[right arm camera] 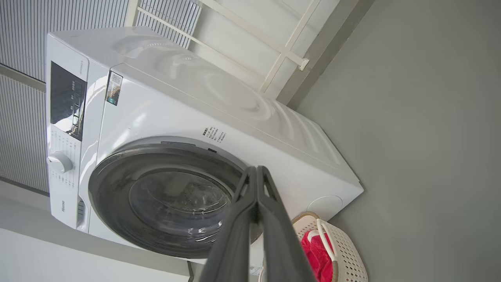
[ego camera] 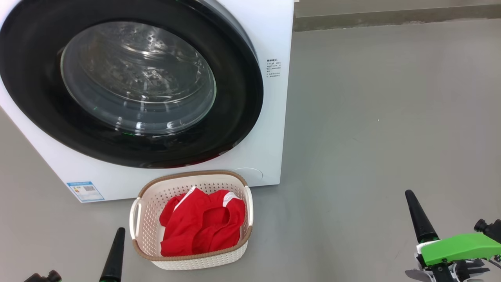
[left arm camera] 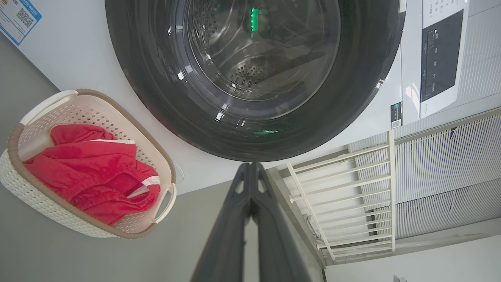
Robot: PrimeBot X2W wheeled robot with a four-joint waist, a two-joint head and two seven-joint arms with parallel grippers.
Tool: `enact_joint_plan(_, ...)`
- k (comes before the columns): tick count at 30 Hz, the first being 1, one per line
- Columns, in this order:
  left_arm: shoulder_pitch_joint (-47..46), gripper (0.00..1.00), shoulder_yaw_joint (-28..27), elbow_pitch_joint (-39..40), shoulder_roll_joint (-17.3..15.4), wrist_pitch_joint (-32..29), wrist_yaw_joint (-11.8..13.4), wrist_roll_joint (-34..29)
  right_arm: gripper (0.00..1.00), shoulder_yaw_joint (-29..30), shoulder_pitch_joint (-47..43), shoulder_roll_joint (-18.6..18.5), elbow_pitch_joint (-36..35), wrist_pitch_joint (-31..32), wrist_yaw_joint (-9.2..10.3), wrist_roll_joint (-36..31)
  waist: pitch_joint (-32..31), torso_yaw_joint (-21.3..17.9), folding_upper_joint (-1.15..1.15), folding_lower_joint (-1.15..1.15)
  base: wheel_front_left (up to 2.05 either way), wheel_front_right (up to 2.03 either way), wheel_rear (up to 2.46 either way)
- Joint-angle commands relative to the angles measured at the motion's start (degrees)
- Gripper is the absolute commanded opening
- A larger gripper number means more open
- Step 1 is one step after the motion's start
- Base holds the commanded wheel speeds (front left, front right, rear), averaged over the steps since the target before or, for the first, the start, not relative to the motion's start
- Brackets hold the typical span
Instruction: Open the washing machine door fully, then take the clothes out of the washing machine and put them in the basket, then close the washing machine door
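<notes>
Washing machine door is sitting flush on the washing machine, apparently latched. Clothes are lying heaped in the basket on the floor, so unloading looks done. Left gripper and right gripper are hovering at about door height either side of the basket, clear of it. Jaws pressed together, empty, pointing at the machine.

Grey floor: smooth, matte, few faint scuffs. Darker grey skirting strip along floor's far edge. White barred frame standing against wall, foot just beside skirting. Ribbed grey wall panels behind frame. Plain white surface bordering panels.
</notes>
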State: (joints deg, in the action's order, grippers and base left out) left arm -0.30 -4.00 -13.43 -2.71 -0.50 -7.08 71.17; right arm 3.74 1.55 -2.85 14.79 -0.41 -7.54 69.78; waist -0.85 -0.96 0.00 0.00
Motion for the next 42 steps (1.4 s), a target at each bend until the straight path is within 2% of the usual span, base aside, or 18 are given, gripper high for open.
enact_joint_plan(1, -2.64, 0.00, -1.70, 1.05, -0.32, -0.62, -0.30, 1.81, 0.00, -0.28, 2.77, -0.76, -1.35, 0.46, 0.04, 2.09, 0.05, 0.05, 0.00, 0.00, 0.00, 0.00, 0.00)
enact_joint_plan(33, -5.88, 0.00, -2.54, -0.61, -0.17, -6.01, -0.41, 20.98, 0.00, 1.78, 4.54, -0.76, -0.82, 6.10, 0.05, 23.21, 1.03, 0.96, 0.00, 0.00, 0.00, 0.00, 0.00)
enact_joint_plan(42, -5.88, 0.00, -2.53, -0.61, -0.17, -6.00, -0.41, 20.99, 0.00, 1.89, 4.55, -0.68, -0.82, 6.19, 0.05, 23.12, 1.03, 0.96, 0.00, 0.00, 0.00, 0.00, 0.00)
